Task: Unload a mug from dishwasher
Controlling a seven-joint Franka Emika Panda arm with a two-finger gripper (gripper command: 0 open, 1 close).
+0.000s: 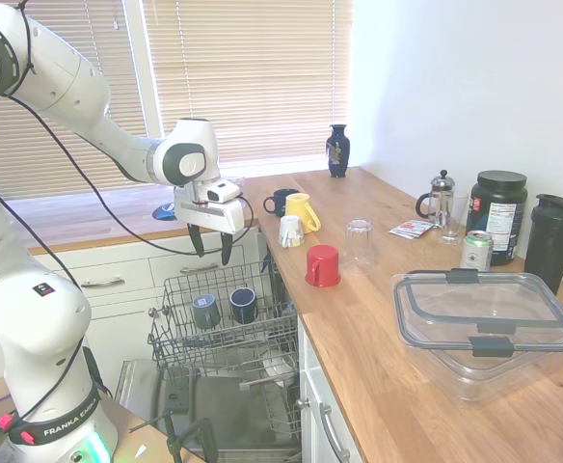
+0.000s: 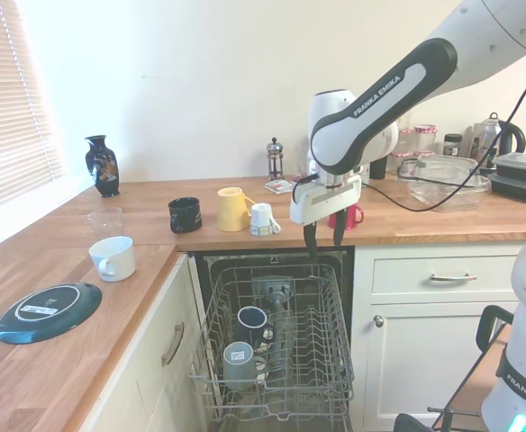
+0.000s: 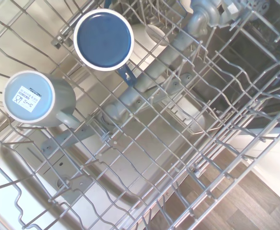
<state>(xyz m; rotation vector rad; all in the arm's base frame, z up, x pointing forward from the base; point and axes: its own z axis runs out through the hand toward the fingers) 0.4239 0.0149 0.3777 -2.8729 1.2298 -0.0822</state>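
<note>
Gripper [image 1: 213,250] open, empty, centre-left of frame, hanging above dishwasher [image 1: 226,323] rack. Step: approach, mug not yet reached. Mug [image 1: 205,311], grey-blue, upside down in rack, lower left of gripper. Next: descend, shift toward it, straddle wall, close. Rack count: two mugs, second being navy mug [image 1: 244,304] beside it.

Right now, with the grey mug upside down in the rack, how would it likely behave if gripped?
The mug looks rigid, probably ceramic, so breakable if knocked against the rack. Its matte wall should grip decently. Inverted among wires, it may snag when lifted by the gripper.
</note>
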